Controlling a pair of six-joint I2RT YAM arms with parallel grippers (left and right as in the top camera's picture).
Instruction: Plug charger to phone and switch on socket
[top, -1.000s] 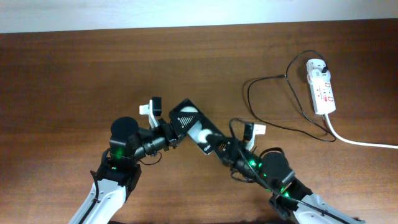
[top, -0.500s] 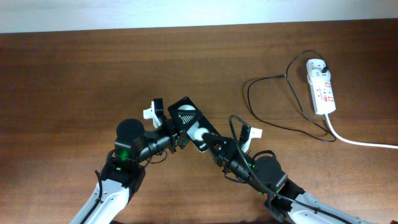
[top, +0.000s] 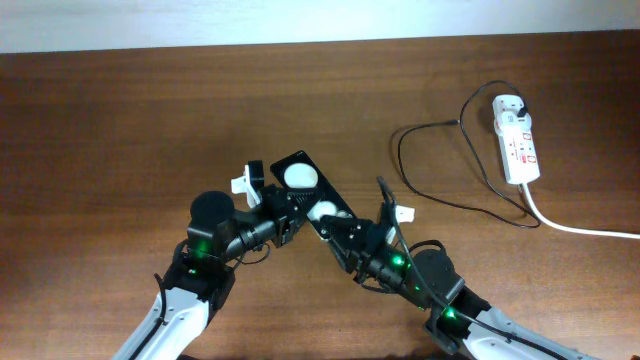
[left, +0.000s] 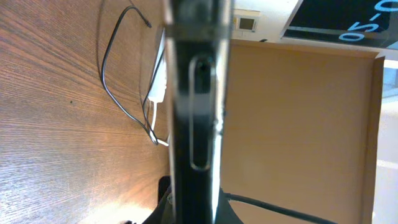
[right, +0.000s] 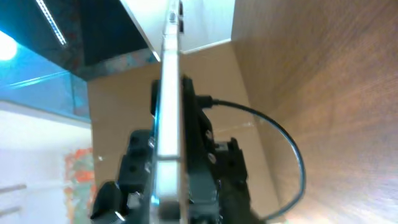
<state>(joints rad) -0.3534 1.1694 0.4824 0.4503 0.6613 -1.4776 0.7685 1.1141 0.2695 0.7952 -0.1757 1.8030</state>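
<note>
The black phone (top: 299, 172) is held tilted above the table between my two grippers, two white round spots on its face. My left gripper (top: 287, 207) is shut on its left side; in the left wrist view the phone (left: 193, 118) stands edge-on between the jaws. My right gripper (top: 336, 229) is at the lower end of the phone (right: 168, 93), its jaws open a little on either side. The charger (top: 420, 193) lies in loops at the right, its plug in the white socket (top: 517, 140). The charger (left: 118, 93) also shows in the left wrist view.
The socket's thick white cord (top: 575, 229) runs off to the right edge. A black robot cable (right: 289, 149) arcs beside the right gripper. Bare wooden table (top: 150, 120) spreads to the left and far side.
My left gripper has closed on the phone. The right gripper's jaws have loosened round it. The phone has shifted slightly up and left.
</note>
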